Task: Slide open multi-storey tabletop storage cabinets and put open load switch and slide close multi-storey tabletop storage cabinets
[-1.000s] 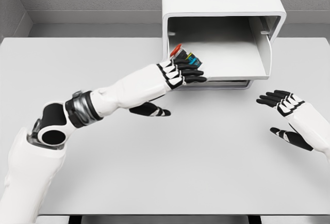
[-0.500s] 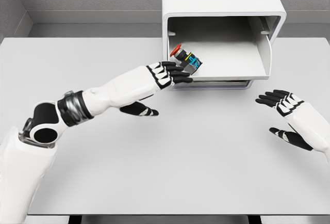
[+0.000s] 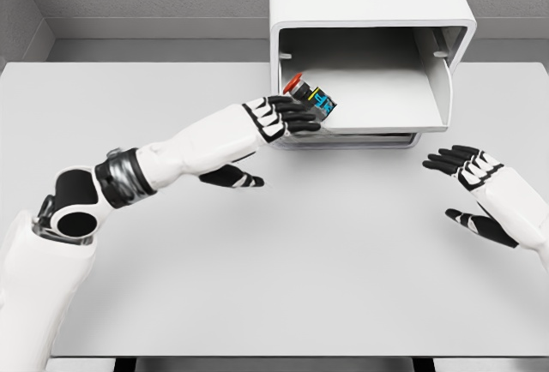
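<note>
The white storage cabinet (image 3: 369, 12) stands at the back of the table with its drawer (image 3: 386, 102) slid out toward me. The load switch (image 3: 310, 97), black with a red button and blue terminals, lies tilted in the drawer's front left corner. My left hand (image 3: 287, 119) hovers just in front of and below the switch, fingers extended and holding nothing. My right hand (image 3: 463, 185) floats over the table to the right of the drawer front, fingers spread, apart from the cabinet.
The grey table (image 3: 274, 261) stretches wide in front of the cabinet. A grey wall runs behind it. The drawer's raised right side panel (image 3: 433, 68) sits near my right hand.
My left hand moved slightly left at the drawer, leaving the switch inside. The right hand shifted slightly left.
</note>
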Motion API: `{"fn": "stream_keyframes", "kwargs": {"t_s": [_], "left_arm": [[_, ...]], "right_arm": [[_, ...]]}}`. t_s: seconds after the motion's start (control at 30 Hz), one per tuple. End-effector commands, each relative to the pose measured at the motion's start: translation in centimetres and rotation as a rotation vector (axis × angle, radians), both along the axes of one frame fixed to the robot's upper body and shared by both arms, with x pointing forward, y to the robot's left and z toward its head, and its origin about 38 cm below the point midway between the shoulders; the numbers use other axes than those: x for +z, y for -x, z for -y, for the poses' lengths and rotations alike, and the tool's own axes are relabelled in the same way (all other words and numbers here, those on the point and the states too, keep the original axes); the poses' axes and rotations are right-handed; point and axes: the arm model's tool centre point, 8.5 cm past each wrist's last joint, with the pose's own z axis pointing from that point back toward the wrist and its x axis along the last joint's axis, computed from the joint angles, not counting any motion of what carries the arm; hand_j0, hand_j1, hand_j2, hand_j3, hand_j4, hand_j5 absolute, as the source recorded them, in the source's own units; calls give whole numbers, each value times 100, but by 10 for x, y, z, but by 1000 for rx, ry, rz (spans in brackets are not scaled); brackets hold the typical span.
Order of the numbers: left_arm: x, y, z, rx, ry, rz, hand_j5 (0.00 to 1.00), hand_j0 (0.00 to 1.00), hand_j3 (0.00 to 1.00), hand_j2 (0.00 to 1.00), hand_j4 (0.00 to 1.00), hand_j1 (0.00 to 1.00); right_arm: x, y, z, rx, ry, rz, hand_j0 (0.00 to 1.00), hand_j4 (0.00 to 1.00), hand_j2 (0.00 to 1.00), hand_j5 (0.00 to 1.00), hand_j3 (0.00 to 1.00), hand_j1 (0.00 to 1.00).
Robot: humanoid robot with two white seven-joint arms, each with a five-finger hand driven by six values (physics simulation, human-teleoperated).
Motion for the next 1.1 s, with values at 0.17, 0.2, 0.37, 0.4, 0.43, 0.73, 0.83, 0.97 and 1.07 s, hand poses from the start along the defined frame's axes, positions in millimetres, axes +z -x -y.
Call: {"fn": "stream_keyframes", "kwargs": {"t_s": [0.17, 0.2, 0.37, 0.4, 0.43, 0.73, 0.83, 0.97, 1.07], "left_arm": [[3, -3, -72, 128, 24, -33, 100, 100, 100, 100, 100, 100], [3, -1, -93, 173, 35, -43, 100, 100, 100, 100, 100, 100], [-8, -4, -164, 365, 60, -87, 100, 100, 100, 100, 100, 100], [-15, -7, -177, 400, 67, -114, 100, 100, 100, 100, 100, 100], [-20, -8, -184, 422, 71, -130, 100, 100, 100, 100, 100, 100], [-51, 0, -206, 488, 73, -220, 100, 100, 100, 100, 100, 100], [-51, 0, -206, 489, 73, -222, 100, 100, 100, 100, 100, 100], [-52, 1, -206, 490, 73, -224, 100, 100, 100, 100, 100, 100], [-57, 2, -212, 506, 75, -238, 100, 100, 100, 100, 100, 100]], "right_arm": [[2, -5, -7, 22, -11, 8, 79, 79, 79, 79, 79, 79], [5, -9, -11, 35, -11, 18, 78, 78, 78, 78, 78, 78], [5, -12, -19, 58, -18, 20, 75, 75, 75, 75, 75, 75], [4, -12, -20, 60, -18, 17, 72, 72, 72, 72, 72, 72], [5, -13, -21, 64, -18, 19, 72, 72, 72, 72, 72, 72], [10, -26, -45, 140, -26, 39, 72, 72, 72, 72, 72, 72], [11, -28, -49, 150, -25, 44, 72, 72, 72, 72, 72, 72], [12, -33, -56, 169, -28, 50, 73, 73, 73, 73, 73, 73], [10, -32, -59, 170, -37, 47, 73, 73, 73, 73, 73, 73]]}}
